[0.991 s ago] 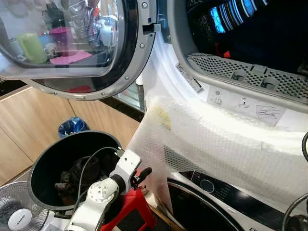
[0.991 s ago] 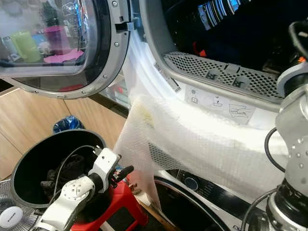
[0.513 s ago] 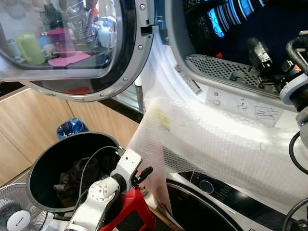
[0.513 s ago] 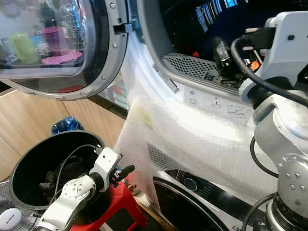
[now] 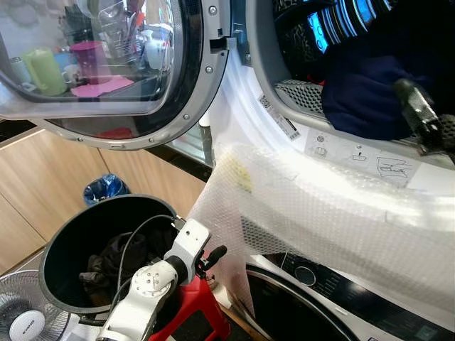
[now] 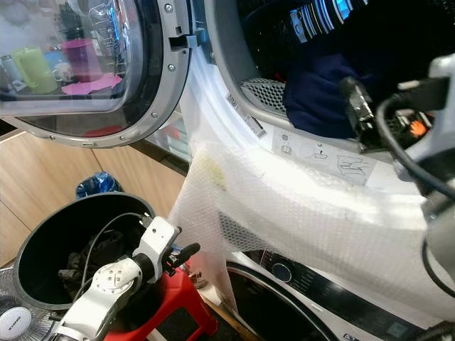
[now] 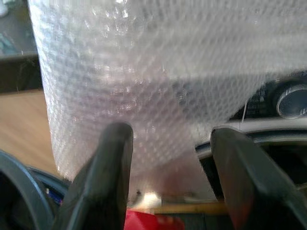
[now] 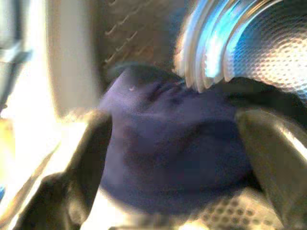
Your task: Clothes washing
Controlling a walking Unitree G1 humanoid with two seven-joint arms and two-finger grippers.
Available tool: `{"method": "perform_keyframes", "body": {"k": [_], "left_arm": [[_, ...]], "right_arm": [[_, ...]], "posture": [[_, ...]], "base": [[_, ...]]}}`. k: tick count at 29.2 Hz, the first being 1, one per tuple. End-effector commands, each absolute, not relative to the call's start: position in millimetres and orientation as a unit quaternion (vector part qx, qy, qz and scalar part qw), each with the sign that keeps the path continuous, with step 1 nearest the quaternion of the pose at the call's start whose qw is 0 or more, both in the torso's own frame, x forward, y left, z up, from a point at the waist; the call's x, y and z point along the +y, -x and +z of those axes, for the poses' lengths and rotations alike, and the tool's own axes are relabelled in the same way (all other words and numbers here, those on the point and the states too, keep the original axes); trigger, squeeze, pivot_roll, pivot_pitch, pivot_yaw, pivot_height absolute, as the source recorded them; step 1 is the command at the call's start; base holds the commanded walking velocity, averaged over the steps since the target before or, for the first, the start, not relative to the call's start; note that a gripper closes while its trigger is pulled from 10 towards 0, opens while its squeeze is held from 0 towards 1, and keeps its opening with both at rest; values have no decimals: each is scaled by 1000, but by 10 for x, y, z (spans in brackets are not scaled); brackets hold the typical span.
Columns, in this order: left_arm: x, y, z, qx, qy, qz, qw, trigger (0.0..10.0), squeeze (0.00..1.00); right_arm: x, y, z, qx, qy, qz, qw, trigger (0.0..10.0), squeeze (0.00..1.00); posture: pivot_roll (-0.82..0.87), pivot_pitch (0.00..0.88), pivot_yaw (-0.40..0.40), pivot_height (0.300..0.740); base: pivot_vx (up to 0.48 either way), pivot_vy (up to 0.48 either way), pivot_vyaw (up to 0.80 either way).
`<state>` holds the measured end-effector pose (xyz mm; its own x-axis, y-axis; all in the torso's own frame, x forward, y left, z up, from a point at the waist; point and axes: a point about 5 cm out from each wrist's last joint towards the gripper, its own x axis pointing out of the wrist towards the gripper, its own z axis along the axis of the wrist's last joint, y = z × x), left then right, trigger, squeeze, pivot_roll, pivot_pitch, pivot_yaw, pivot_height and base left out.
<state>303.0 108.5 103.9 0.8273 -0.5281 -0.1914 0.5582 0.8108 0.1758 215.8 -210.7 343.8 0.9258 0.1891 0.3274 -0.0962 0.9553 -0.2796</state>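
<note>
Unloading the drum: right claw (image 6: 355,106), fingers spread, faces the navy garment (image 5: 362,96) at its lip; next, grip it and pull it out.

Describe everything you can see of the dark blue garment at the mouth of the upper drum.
The dark blue garment is a soft, bunched lump of navy cloth with loose folds. It lies half out of the upper machine's open drum, slumped over the perforated grey lint-filter strip at the door opening. The right gripper has its jaws spread to either side of it; whether the fingers press the cloth cannot be told.
</note>
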Motion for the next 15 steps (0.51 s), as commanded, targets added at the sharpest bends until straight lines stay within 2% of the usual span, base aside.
{"method": "perform_keyframes", "body": {"k": [1, 5, 7, 12, 15], "left_arm": [[1111, -3020, 1057, 67, -109, -289, 949, 10000, 0], [1112, -3021, 1059, 67, -110, -289, 949, 10000, 0], [1108, -3019, 1057, 68, -110, -290, 948, 10000, 0], [1094, -3017, 1054, 70, -109, -294, 947, 10000, 0], [1084, -3022, 1056, 69, -109, -295, 947, 10000, 0]], "right_arm": [[-2029, -2067, 3468, -198, 139, 114, 964, 10000, 0], [-1949, -2022, 3501, -213, 139, 149, 956, 10000, 0], [-1885, -1887, 3618, -277, 94, 212, 932, 10000, 0], [-1730, -1916, 3444, -219, 102, 295, 924, 10000, 0], [-1646, -2028, 3319, -174, 101, 313, 928, 10000, 0]], "posture": [[38, 115, 69, 740], [38, 115, 69, 740], [38, 115, 69, 740], [34, 116, 68, 740], [36, 112, 67, 740]], "base": [[0, 0, 0], [0, 0, 0], [0, 0, 0], [0, 0, 0], [0, 0, 0]]}}
